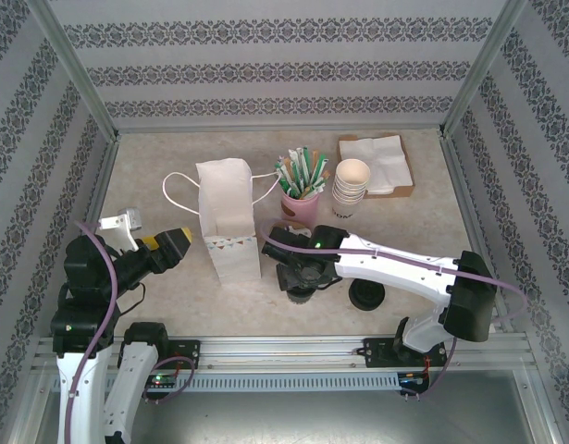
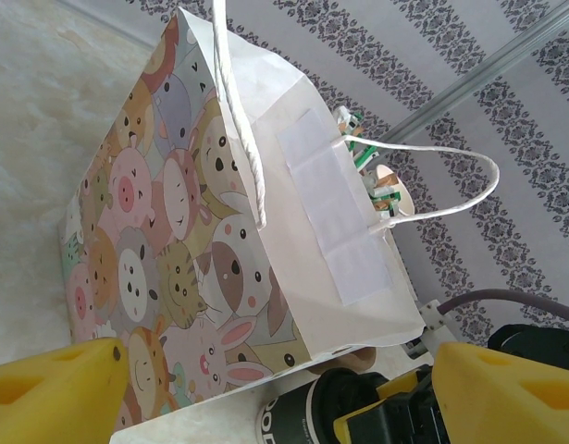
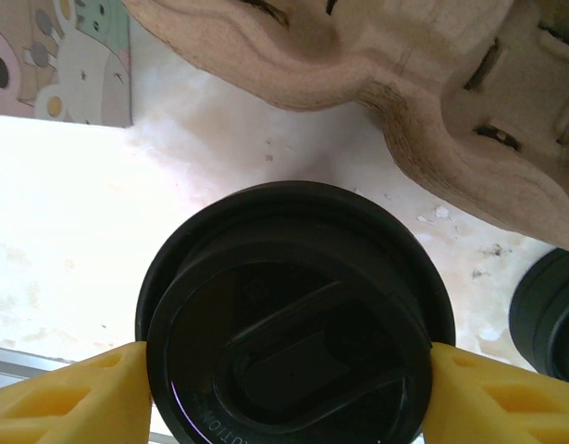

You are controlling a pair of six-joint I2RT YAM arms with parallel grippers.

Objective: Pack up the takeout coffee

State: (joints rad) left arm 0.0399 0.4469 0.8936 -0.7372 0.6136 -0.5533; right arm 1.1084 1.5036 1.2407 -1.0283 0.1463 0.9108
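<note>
While the left end effector [image 2: 279, 370] gapes, the right end effector [image 3: 289, 381] grips takeout coffee [image 3: 293, 314] beside bag [image 1: 230, 222].

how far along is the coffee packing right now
Done: the paper bag stands upright and open. In hand: the right gripper looks clamped on the takeout coffee, which is outside the bag, beside it. Left to do: lifting the cup and lowering it into the bag. The left gripper is open at the bag's other side.

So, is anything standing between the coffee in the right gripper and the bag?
Nothing visible. The right gripper clasps the takeout coffee beside the upright paper bag, with bare table between them. The bag's top is open.
</note>
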